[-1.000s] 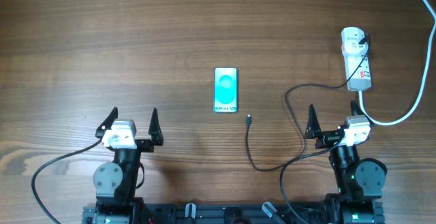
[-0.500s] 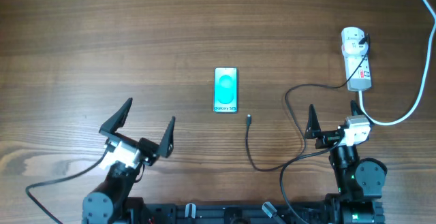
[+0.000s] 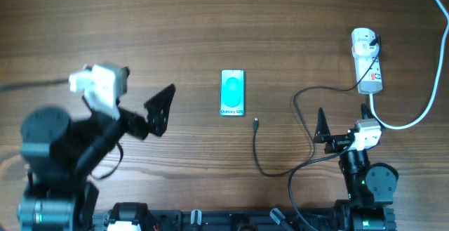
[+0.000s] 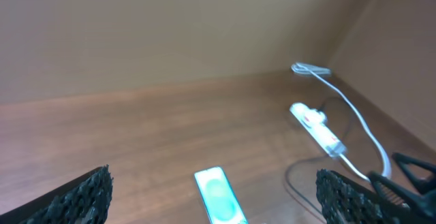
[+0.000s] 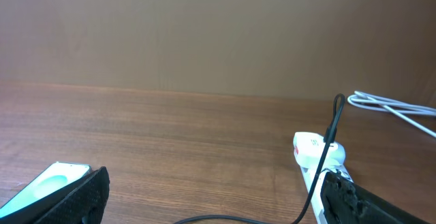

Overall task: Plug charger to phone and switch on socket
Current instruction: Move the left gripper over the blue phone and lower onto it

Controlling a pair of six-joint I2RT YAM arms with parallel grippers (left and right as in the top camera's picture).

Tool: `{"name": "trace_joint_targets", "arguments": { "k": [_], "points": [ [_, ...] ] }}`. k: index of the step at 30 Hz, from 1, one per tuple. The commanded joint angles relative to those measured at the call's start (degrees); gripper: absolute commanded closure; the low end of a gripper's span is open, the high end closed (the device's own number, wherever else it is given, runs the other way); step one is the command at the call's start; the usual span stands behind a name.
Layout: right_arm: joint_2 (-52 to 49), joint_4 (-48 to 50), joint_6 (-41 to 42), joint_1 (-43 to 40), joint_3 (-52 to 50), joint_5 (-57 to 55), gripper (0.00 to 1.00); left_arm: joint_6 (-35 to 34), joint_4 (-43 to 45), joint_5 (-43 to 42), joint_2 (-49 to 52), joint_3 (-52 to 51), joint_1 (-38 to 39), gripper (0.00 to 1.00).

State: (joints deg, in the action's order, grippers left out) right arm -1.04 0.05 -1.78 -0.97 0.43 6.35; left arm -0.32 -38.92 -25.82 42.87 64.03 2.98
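Left gripper (image 4: 212,183): fingers spread wide, nothing between them, touching nothing, up above the left half of the table (image 3: 140,20). Right gripper (image 3: 342,119): also spread wide and empty, close to the near edge toward the right corner, with the black cable running just beside its left finger; contact not clear.

Writing: dark text along the lower edge of the phone (image 3: 232,93), seemingly "Galaxy S25", too small to be sure of. Red-and-white label on the socket (image 3: 366,61), not readable.

Phone: flat, screen up, lit bright cyan inside a pale rim, about midway between the left and right edges, long side pointing from near edge to far edge. Nothing plugged into it.

Charger (image 3: 309,90): thin black cable, looping across the right half of the bench. Connector tip (image 3: 256,123) on the wood near the phone's near right corner, apart from it. Black plug (image 3: 377,43) seated at the far end of the socket.

Socket: small white strip close to the right edge, toward the far right corner, its white lead (image 3: 421,111) curving out to the right edge.
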Motion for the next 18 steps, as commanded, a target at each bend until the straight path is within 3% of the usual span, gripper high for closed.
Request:
{"name": "trace_joint_targets", "arguments": {
  "k": [1,3,6,10,12,18],
  "points": [
    [0.2,0.2,0.3,-0.2,-0.1,-0.3,0.0,-0.2,-0.3,-12.4,5.7,3.1,-0.2,0.0],
    [0.2,0.2,0.3,-0.2,-0.1,-0.3,0.0,-1.0,-1.7,-12.8,7.8,3.9,-0.2,0.0],
    [0.2,0.2,0.3,-0.2,-0.1,-0.3,0.0,-3.1,-9.4,-3.9,12.5,8.7,2.1,0.0],
    [0.2,0.2,0.3,-0.2,-0.1,-0.3,0.0,-3.3,-24.1,9.5,25.4,21.8,12.8,0.0],
    [0.2,0.2,0.3,-0.2,-0.1,-0.3,0.0,-7.5,-27.8,14.0,32.3,26.7,17.5,0.0],
    [0.2,0.2,0.3,-0.2,-0.1,-0.3,0.0,-11.1,-28.9,15.3,48.7,29.2,25.4,0.0]
  ]
}}
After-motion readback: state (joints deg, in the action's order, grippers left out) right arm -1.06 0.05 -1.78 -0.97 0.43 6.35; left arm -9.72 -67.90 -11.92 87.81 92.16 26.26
